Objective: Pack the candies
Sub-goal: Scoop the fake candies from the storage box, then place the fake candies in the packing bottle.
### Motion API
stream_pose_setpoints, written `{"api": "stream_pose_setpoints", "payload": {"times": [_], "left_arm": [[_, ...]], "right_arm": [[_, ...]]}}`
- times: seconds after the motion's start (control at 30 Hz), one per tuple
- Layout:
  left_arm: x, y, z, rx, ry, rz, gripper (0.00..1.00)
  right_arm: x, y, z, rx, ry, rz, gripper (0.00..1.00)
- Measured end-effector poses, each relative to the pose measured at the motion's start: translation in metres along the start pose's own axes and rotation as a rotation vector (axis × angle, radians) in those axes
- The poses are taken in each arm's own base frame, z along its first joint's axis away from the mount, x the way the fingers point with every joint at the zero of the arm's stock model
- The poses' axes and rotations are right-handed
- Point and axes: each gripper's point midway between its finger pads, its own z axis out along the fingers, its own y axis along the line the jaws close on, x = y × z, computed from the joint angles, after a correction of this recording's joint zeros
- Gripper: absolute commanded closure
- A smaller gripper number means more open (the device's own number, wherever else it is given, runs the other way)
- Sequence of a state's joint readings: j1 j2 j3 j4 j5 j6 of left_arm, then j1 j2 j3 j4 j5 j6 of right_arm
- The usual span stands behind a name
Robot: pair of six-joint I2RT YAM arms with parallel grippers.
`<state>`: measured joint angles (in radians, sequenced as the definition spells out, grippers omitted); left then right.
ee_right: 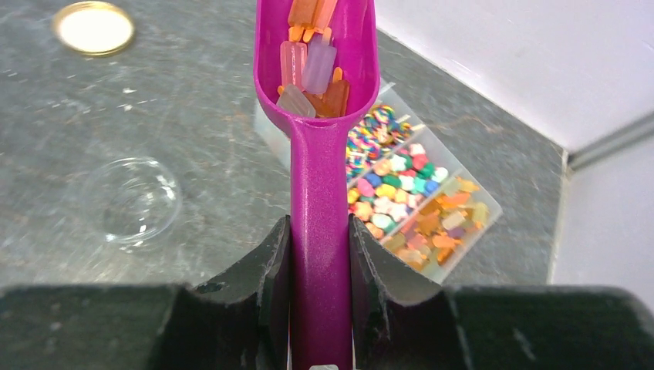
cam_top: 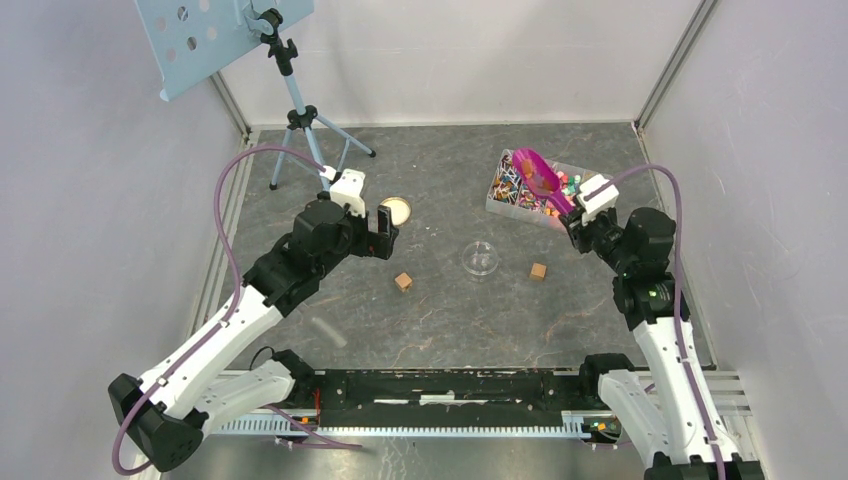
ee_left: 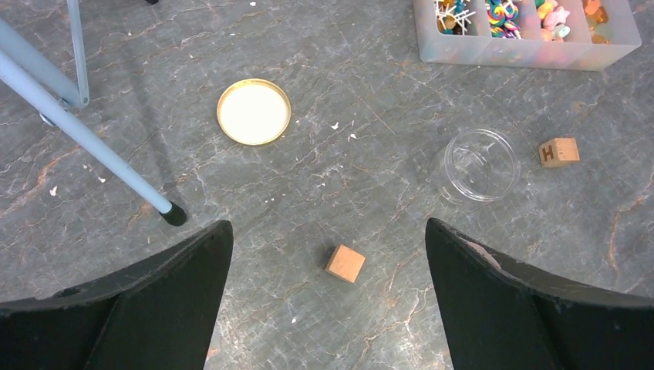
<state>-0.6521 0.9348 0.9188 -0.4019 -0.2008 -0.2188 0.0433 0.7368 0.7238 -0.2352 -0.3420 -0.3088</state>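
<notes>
candies (ee_right: 401,200): loads of tiny sweets, sorted by type. One compartment has swirly striped lollipops, the middle one has little pink, green, blue and yellow bits, and the end one is mostly orange and yellow
where they are: nearly all in a clear divided tray (cam_top: 500,196) at the far right of the desk (cam_top: 440,320)
scoop load (ee_right: 312,69): a small heap of ice-lolly shaped ones on tiny sticks, in pink, lilac and orange
scoop (ee_right: 318,154): shiny magenta plastic, bowl over the tray's far end. Can't tell if it's touching the tray
right pincer (ee_right: 320,231): clamped tight on the scoop's handle, one finger on each side
left pincer (ee_left: 328,225): spread wide with nothing in it, hanging above the desk near a wooden cube (ee_left: 345,263)
jar (ee_left: 476,165): small, clear, nothing in it, well apart from the tray
lid (ee_left: 254,112): gold rim, lying flat on its own, left of the jar
other cube (ee_left: 559,152): has an H on it, just right of the jar
</notes>
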Motion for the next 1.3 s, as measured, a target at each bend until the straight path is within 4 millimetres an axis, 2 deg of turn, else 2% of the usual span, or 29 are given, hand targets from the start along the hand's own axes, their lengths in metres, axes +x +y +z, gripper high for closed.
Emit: {"api": "stream_pose_setpoints", "payload": {"times": [0.23, 0.57, 0.73, 1.17, 1.3], "left_arm": [[0.0, -0.001, 0.0, 0.007, -0.007, 0.004, 0.0], [-0.004, -0.003, -0.005, 0.028, -0.033, 0.012, 0.0], [-0.002, -0.002, -0.006, 0.028, -0.031, 0.012, 0.0], [-0.006, -0.003, -0.007, 0.031, -0.046, 0.01, 0.0], [-0.007, -0.003, -0.007, 0.032, -0.052, 0.008, 0.0]], "right_arm": [[-0.002, 0.042, -0.007, -0.196, -0.022, -0.083, 1.0], [0.025, 0.08, -0.017, -0.382, 0.127, -0.167, 1.0], [0.028, 0.083, -0.024, -0.404, 0.164, -0.201, 1.0], [0.058, 0.092, -0.041, -0.458, 0.305, -0.288, 1.0], [0.062, 0.094, -0.043, -0.472, 0.341, -0.297, 1.0]]}}
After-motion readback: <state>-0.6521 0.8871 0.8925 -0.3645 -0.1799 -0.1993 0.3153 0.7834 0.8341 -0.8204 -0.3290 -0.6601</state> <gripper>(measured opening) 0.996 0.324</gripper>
